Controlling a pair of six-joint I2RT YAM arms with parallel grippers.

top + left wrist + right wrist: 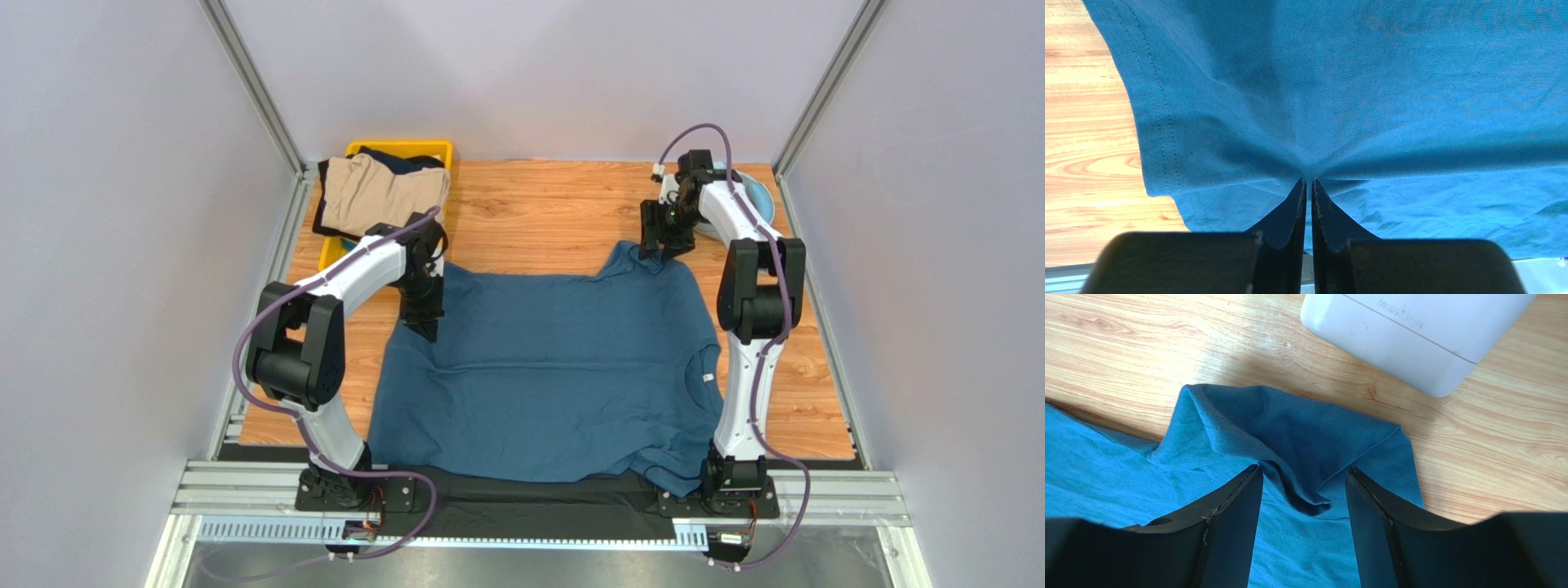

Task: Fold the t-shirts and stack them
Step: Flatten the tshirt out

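Two arms are at my blue t-shirt point(552, 368), spread flat on the wooden table point(540, 208). My left gripper point(1309, 181) is pinched tight on cloth a little in from its left edge. My right gripper point(1303, 471) stands wide apart, straddling a raised fold at the far right corner, clamping nothing.

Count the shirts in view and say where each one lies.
3. A teal one spread on the table; a tan one bunched in the yellow bin; a navy one showing beneath it. More may be hidden in the bin.
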